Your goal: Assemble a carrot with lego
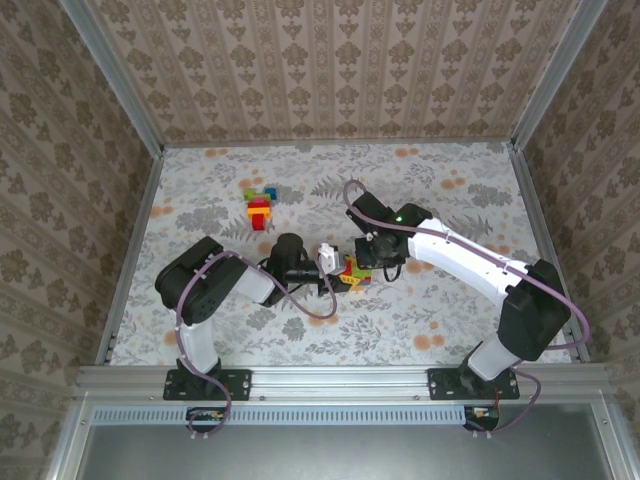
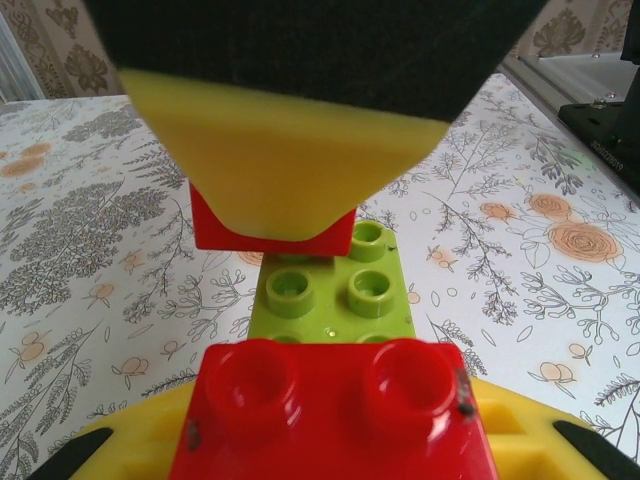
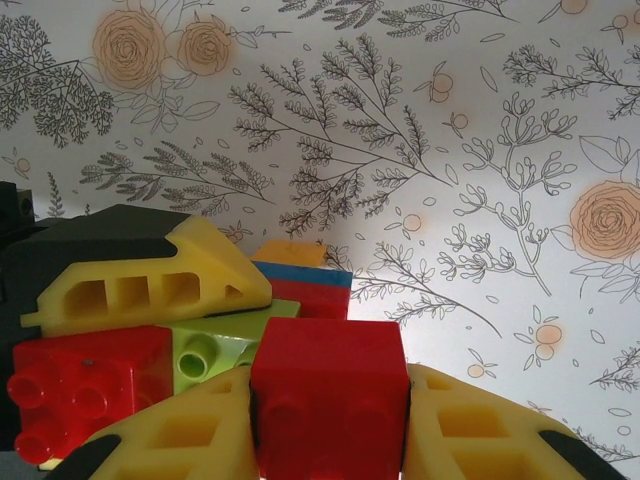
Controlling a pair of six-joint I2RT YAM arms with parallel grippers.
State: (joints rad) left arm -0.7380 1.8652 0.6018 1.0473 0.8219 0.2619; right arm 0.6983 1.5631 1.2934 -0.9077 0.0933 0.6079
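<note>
Mid-table, both grippers meet over a small lego cluster (image 1: 352, 274). My left gripper (image 2: 330, 445) is shut on a red brick (image 2: 330, 410), which sits on one end of a lime green plate (image 2: 340, 290). My right gripper (image 3: 328, 425) is shut on a second red brick (image 3: 328, 395), pressed against the green plate's (image 3: 215, 345) far end. In the left wrist view, that brick (image 2: 215, 232) peeks out under a yellow right finger (image 2: 290, 160). Behind it stands an orange, blue and red stack (image 3: 305, 280); I cannot tell if it is joined.
A loose pile of lego bricks (image 1: 262, 205), green, blue, yellow, orange and red, lies further back on the left. The flowered tablecloth (image 1: 450, 310) runs to metal rails at the sides, with patterned walls around.
</note>
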